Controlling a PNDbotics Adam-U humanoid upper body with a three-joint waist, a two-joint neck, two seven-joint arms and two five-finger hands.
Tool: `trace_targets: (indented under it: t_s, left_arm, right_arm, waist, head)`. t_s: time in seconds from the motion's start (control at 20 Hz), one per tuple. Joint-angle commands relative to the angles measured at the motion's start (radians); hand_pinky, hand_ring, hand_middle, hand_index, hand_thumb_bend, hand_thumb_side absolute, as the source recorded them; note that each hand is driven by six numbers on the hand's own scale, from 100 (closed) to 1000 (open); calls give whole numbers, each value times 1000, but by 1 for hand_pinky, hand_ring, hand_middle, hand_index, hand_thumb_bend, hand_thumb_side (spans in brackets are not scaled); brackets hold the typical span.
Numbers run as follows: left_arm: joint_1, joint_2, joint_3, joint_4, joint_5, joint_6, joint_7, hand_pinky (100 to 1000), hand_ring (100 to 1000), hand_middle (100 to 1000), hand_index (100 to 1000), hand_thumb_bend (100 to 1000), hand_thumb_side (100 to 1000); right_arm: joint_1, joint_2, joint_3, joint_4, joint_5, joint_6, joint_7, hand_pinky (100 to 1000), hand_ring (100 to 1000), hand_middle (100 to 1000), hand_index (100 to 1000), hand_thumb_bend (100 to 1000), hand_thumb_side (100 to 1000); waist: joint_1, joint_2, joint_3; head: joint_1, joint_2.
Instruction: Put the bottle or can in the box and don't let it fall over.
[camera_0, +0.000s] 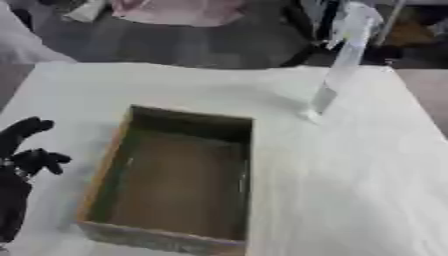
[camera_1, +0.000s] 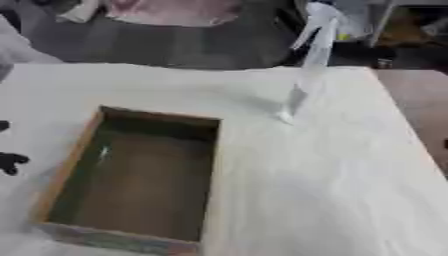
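A: Left eye view has the left hand (camera_0: 24, 150) at the lower-left edge of the counter (camera_0: 350, 190), just beside the box (camera_0: 175, 180). Fingers look relaxed and spread, holding nothing. Right hand is not visible in either view.

B: And the bottle (camera_1: 306, 75)?

A: A clear spray bottle, upright, at the far right of the counter, apart from the box's far right corner. Nobody touches it.

B: Why is the box like that?

A: Open top faces up and inside is empty, so prob. ready to receive it standing.

B: Room to move?

A: Bare counter btw. bottle and box. But the bottle is tall and narrow and near the far edge, so I think it tips easily.
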Motion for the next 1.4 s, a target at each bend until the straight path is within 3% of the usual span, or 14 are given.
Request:
trace_targets:
  t_s: [0.05, 0.5, 0.85, 1.0, 1.2, 1.4]
  left_arm:
    - [-4, 11, 10, -20, 0, 0, 0, 602, 399, 756, 838, 159, 808]
    - [-2, 13, 10, -20, 0, -3, -1, 603, 399, 757, 839, 158, 807]
    - [8, 24, 8, -20, 2, 1, -1, 604, 401, 758, 840, 156, 805]
    - [13, 28, 8, -20, -1, -2, -4, 604, 402, 759, 841, 156, 805]
    - [17, 35, 6, -20, 1, 2, -3, 603, 400, 758, 840, 157, 806]
    - [22, 40, 7, -20, -1, 2, -4, 603, 399, 757, 840, 157, 806]
  right_arm:
    - [-5, -20, -4, -17, 0, 2, 1, 922, 963, 964, 904, 100, 308]
    - [2, -48, -4, -17, 0, -8, -1, 922, 976, 972, 906, 100, 296]
    - [45, -269, -31, -17, -29, -116, -54, 931, 1000, 993, 912, 107, 280]
    - [56, -369, -35, -17, -70, -126, -84, 944, 1000, 1000, 917, 100, 321]
    - [51, -476, -36, -17, -200, -147, -64, 954, 1000, 1000, 930, 119, 346]
    - [47, -584, -60, 9, -245, -119, -75, 947, 1000, 1000, 925, 118, 355]
  waist:
    - [1, -22, 0]
    - [2, -24, -1]
    - [-10, -44, -2]
    - [-13, -51, 1]
    - [-21, -57, 4]
    - [-29, -58, 12]
  head:
    - [1, 1]
    - [3, 9]
    - [7, 23]
    - [7, 26]
    - [-2, 27]
    - [-3, 32]
